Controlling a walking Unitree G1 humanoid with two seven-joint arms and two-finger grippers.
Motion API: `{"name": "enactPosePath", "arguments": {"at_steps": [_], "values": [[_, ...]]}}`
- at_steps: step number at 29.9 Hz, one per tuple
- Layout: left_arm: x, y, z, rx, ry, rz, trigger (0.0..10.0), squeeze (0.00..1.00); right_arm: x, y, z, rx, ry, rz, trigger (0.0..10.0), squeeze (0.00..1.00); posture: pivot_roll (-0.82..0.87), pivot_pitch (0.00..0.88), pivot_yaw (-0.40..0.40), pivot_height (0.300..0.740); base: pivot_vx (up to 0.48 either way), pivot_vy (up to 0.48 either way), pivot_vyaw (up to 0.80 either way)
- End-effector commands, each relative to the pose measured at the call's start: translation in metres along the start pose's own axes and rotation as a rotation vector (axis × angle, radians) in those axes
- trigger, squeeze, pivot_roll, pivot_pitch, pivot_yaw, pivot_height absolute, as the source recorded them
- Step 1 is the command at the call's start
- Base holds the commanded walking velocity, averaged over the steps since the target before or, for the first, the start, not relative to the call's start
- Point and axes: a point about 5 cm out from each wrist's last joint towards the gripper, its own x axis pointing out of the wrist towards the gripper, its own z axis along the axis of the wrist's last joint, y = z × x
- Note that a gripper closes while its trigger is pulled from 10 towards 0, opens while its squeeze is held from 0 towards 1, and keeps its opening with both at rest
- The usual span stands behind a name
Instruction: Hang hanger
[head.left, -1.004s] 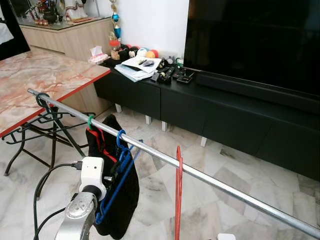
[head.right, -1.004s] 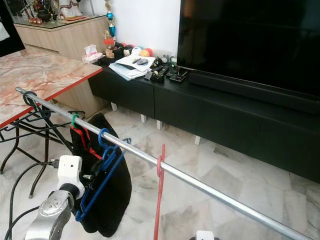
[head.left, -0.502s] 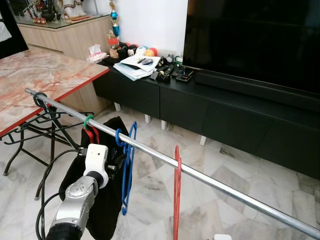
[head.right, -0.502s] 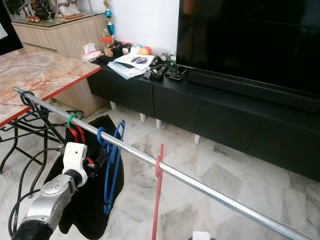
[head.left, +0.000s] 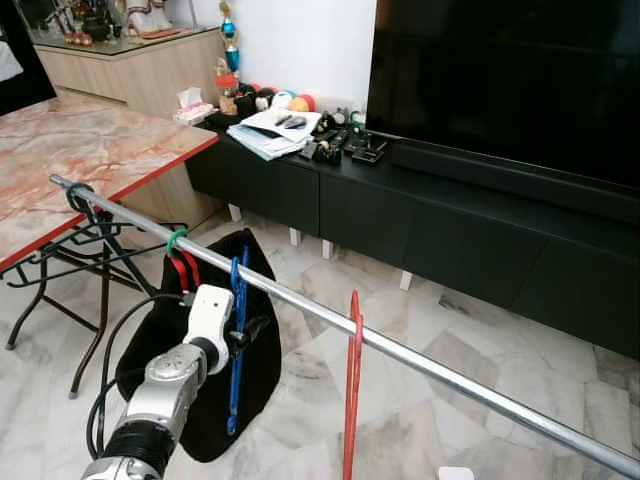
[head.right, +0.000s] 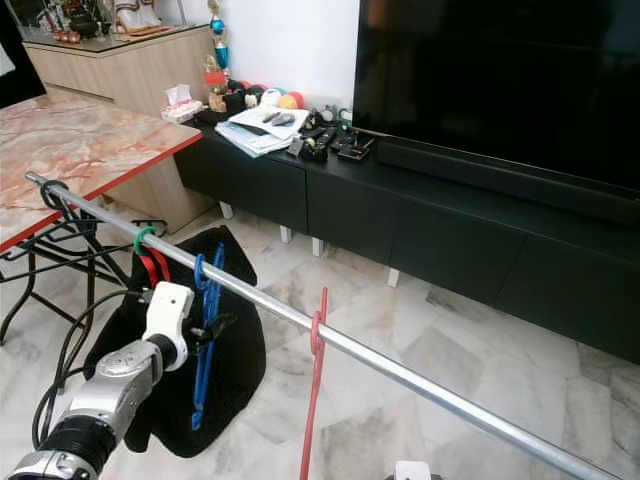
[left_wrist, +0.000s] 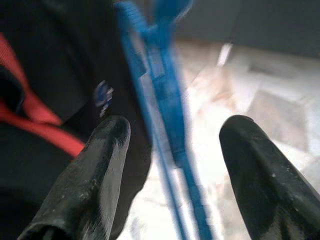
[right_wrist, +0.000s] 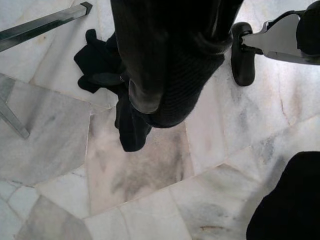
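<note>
A blue hanger (head.left: 237, 330) hangs straight down from the long metal rail (head.left: 420, 360), its hook over the bar. My left gripper (head.left: 247, 334) is level with the hanger's upper part and stands open. In the left wrist view the blue hanger (left_wrist: 167, 125) runs between the two black fingers (left_wrist: 95, 175) without either one pressing on it. To its left a green-hooked hanger (head.left: 176, 243) carries a black garment (head.left: 200, 400). A red hanger (head.left: 352, 390) hangs further right. My right gripper (right_wrist: 225, 150) hangs idle over the floor, open.
A marble-topped table (head.left: 70, 160) with black metal legs (head.left: 60, 270) stands left, behind the rail's end. A black TV cabinet (head.left: 430, 220) and a large TV (head.left: 500, 80) fill the back. A black cable (head.left: 110, 350) loops from my left arm. The floor is marble tile.
The blue hanger has swung from a tilt to hanging straight on the rail. My left arm has moved forward beside it, and its fingers no longer carry the hanger.
</note>
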Motion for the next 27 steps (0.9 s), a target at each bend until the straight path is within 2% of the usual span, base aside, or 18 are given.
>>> {"name": "enactPosePath", "arguments": {"at_steps": [1,9,10,27], "values": [[0.003,-0.001,0.001,0.014,0.01,0.028,10.0,0.0,0.0,0.001,0.0,0.008,0.005,0.006,10.0,0.0,0.01,0.017,0.03,0.74,0.0,0.0,0.0],[0.01,-0.004,0.009,-0.001,0.002,0.038,10.0,0.0,0.0,0.003,-0.001,0.009,-0.003,0.012,10.0,0.0,0.01,0.017,0.033,0.74,0.0,0.0,0.0],[0.012,-0.005,0.011,-0.013,-0.005,0.039,0.0,0.0,0.0,0.005,-0.001,0.009,-0.005,0.013,10.0,0.0,0.01,0.018,0.034,0.74,0.0,0.0,0.0],[0.015,-0.005,0.016,-0.028,-0.015,0.017,0.0,0.0,-0.001,0.004,-0.005,0.01,0.007,0.015,10.0,0.0,0.0,0.019,0.036,0.74,0.0,0.0,0.0]]}}
